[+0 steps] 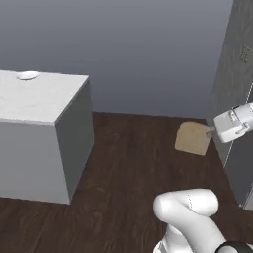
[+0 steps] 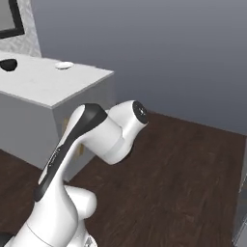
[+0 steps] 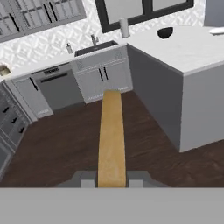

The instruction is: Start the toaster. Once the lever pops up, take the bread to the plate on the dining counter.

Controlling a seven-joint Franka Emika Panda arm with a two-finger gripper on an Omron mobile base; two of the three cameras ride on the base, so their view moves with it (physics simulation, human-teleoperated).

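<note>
My gripper (image 1: 211, 132) is shut on the bread (image 1: 193, 138), a tan slice held by one edge in the air over the dark wood floor. In the hand view the bread (image 3: 111, 135) runs edge-on up from between the fingertips of the gripper (image 3: 111, 183). The dining counter (image 1: 34, 99) stands at the left, and the small white plate (image 1: 27, 75) lies at its far edge. The same dining counter (image 2: 43, 89) carries the plate (image 2: 63, 65) in the right base view. In the hand view the plate (image 3: 217, 30) shows at the right edge on the dining counter (image 3: 192, 57). The toaster is out of view.
A dark bowl (image 2: 8, 64) sits on the dining counter left of the plate, also the bowl (image 3: 165, 32). Grey cabinets with a sink (image 3: 94, 47) and a dishwasher (image 3: 59, 87) line the far wall. A tall dark panel (image 1: 232, 74) stands close on the right.
</note>
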